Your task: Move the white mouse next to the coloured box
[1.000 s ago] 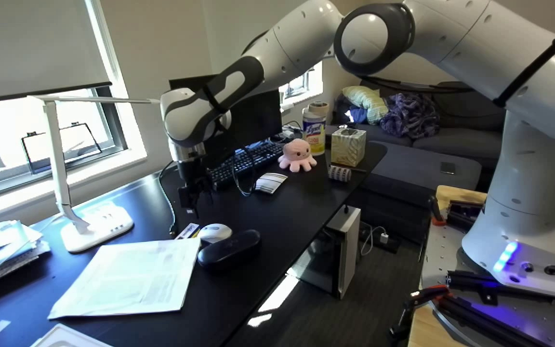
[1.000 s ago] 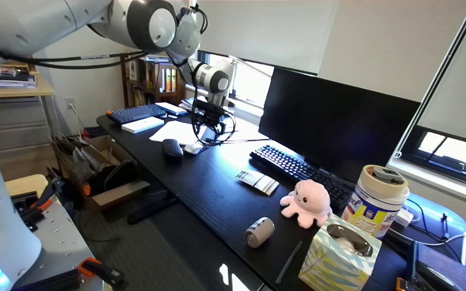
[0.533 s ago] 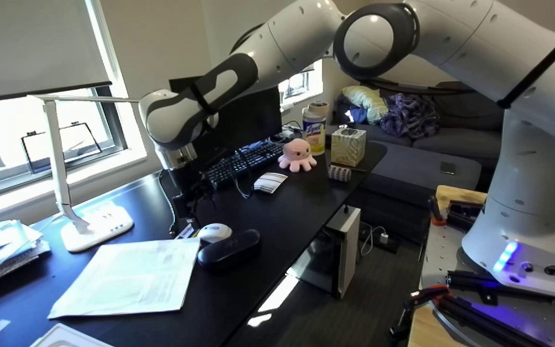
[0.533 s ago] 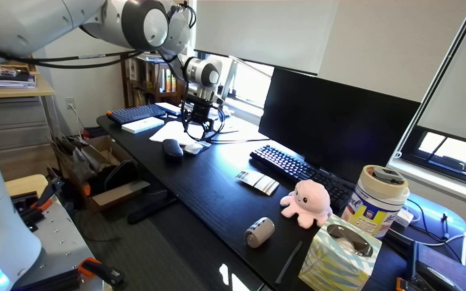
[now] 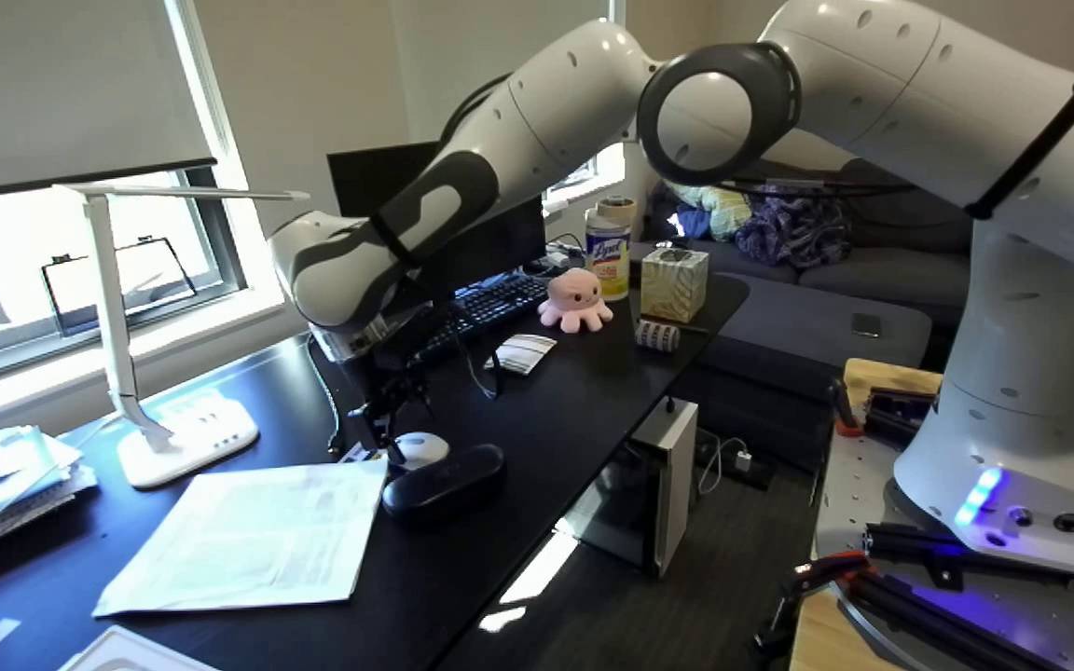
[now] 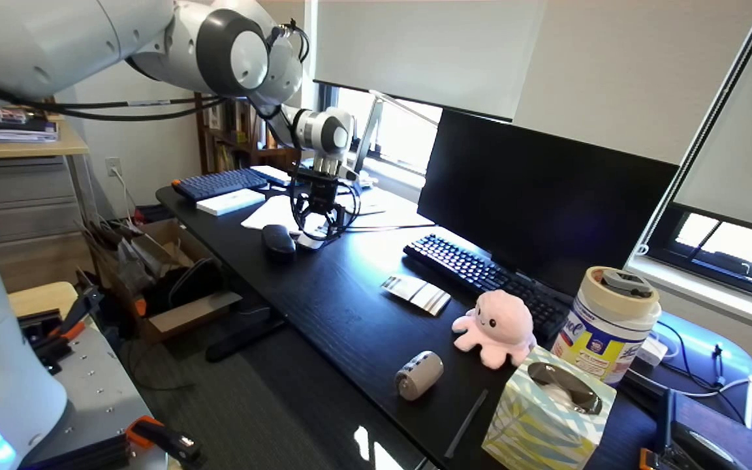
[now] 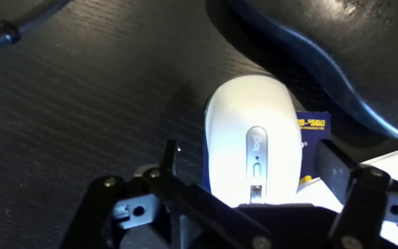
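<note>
Desk (image 7: 64, 103), mouse (image 7: 252, 138) lengthwise, front toward gripper (image 7: 250, 157)

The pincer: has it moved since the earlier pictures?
Yes. The pincer has come down toward the white mouse, judged against the unmoved paper in an exterior view.

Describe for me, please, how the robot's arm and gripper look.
The arm is white with rounded segments, dark grey joint bands, a black strap and black cables; a blue light glows on its base. The gripper is black and angular, with two blunt fingers and silvery screws.
</note>
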